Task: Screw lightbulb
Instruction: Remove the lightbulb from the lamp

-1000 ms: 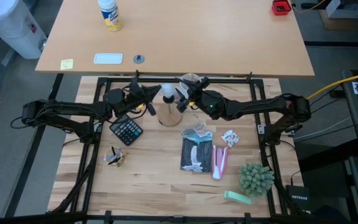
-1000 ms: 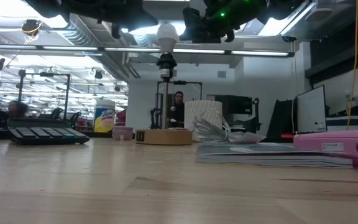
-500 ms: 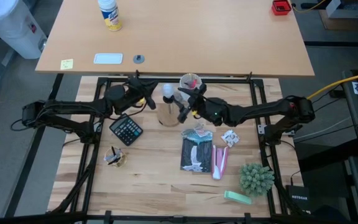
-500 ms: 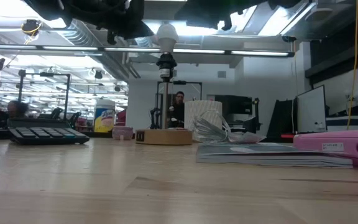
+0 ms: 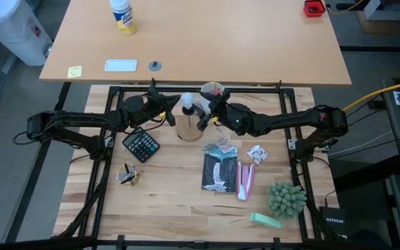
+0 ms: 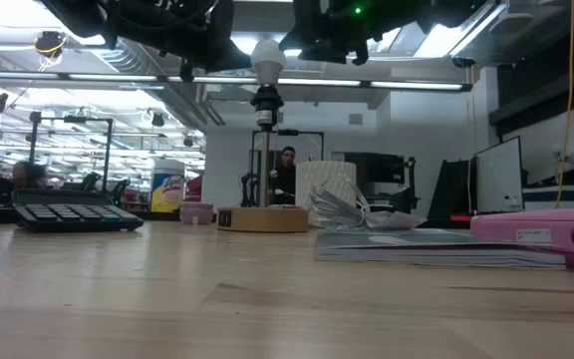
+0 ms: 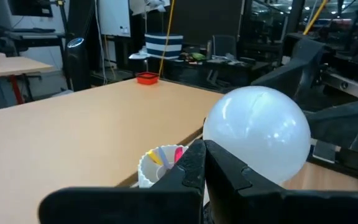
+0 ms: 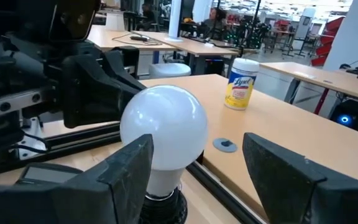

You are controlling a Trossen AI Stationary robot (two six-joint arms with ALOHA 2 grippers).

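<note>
The white frosted lightbulb [image 5: 187,104] stands upright in the black socket [image 6: 265,100] on the post of the round wooden stand [image 5: 186,130], at the table's far middle. My left gripper [image 5: 174,111] is shut and level, its tips right beside the bulb [image 7: 257,134] on the table's left side. My right gripper [image 5: 201,114] comes in level from the right and is open. Its two fingers stand on either side of the bulb [image 8: 163,134], one finger [image 8: 126,174] close against the glass, the other [image 8: 278,177] well apart from it. My left gripper has its shut fingertips [image 7: 207,171] right at the bulb's round side; whether they touch the glass I cannot tell. My right gripper has one finger close to the bulb's side [image 8: 143,146]; whether it touches I cannot tell.
A white cup with red items [image 5: 212,90] stands just behind the stand. A calculator [image 5: 141,146] lies to the near left, a dark booklet [image 5: 219,172] and a pink case [image 5: 246,179] in the middle, a green plant [image 5: 286,199] at the near right.
My right gripper shifted only a little by the bulb, staying open. My left gripper has swung a little toward the bulb, still shut. The bulb has stayed upright in its socket.
</note>
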